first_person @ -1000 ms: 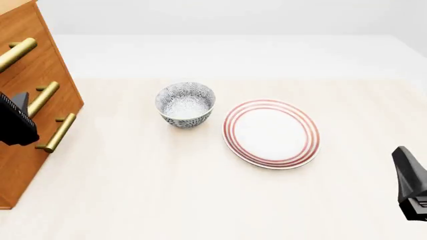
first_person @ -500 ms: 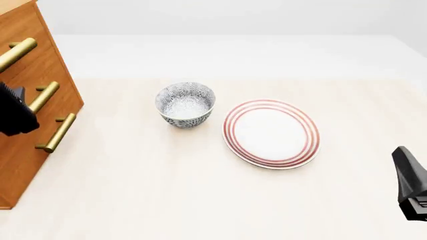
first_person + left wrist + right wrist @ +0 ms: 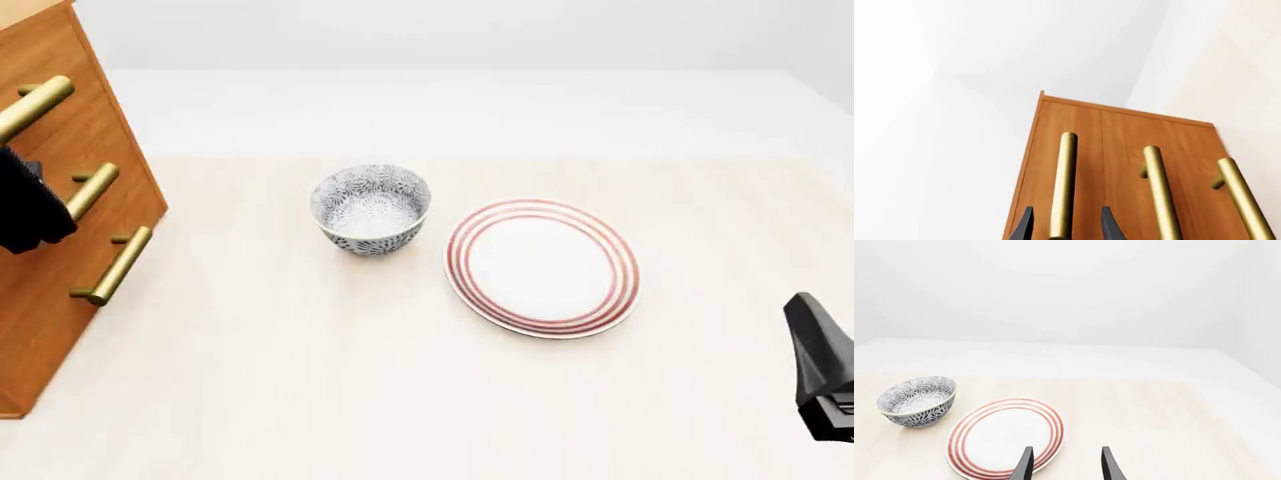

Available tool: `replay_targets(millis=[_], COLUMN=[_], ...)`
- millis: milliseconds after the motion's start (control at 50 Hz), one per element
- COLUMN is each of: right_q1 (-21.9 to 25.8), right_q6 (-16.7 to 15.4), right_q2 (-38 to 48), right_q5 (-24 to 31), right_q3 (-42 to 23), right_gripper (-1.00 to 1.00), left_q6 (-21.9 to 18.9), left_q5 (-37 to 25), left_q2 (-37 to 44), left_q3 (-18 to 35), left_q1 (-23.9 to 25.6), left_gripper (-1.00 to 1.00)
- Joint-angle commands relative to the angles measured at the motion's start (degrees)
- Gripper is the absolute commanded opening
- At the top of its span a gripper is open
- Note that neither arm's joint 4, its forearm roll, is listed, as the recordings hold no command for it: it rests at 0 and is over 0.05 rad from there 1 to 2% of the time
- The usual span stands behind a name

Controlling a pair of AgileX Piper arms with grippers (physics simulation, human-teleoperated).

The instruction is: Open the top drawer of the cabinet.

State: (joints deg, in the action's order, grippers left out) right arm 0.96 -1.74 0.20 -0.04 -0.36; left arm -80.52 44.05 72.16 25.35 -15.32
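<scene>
Now, hold: orange-brown wooden top drawer [image 3: 1074, 150] by its rigid, slick brass bar handle [image 3: 1063, 185].
Left gripper [image 3: 1064, 227]: jaws apart, straddling the bar, gripping nothing.
Right gripper [image 3: 1064, 465]: parted, empty.

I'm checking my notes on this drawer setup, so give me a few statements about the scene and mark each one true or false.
1. The left gripper has its fingers on either side of a brass handle on the cabinet. True.
2. The top drawer is already pulled out. False: its front sits flush with the others.
3. The bowl sits on the plate. False: it stands beside it on the table.
4. The right gripper is open and holds nothing. True.
5. The plate has red rings. True.
</scene>
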Motion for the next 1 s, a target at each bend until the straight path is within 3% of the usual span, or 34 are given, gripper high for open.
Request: replay_targets(millis=[20,40,60,440,1000], right_q1=[0.0,0.0,0.0,0.0,0.0], right_q6=[0.0,0.0,0.0,0.0,0.0], right_q2=[0.0,0.0,0.0,0.0,0.0], right_q5=[0.0,0.0,0.0,0.0,0.0], right_q3=[0.0,0.0,0.0,0.0,0.0], right_gripper=[1.0,1.0,1.0,1.0,1.0], left_q6=[-0.4,-0.4,-0.4,-3.8,-6.2], left_q5=[0.6,0.6,0.9,3.9,3.2], left_q2=[2.4,2.4,1.9,-1.1,-4.4], left_q3=[1.7,1.7,1.5,-3.7,-4.9], left_q1=[-1.2,-1.2,-1.2,1.0,6.8], left_gripper=[1.0,1.0,-1.0,-1.0,-1.0])
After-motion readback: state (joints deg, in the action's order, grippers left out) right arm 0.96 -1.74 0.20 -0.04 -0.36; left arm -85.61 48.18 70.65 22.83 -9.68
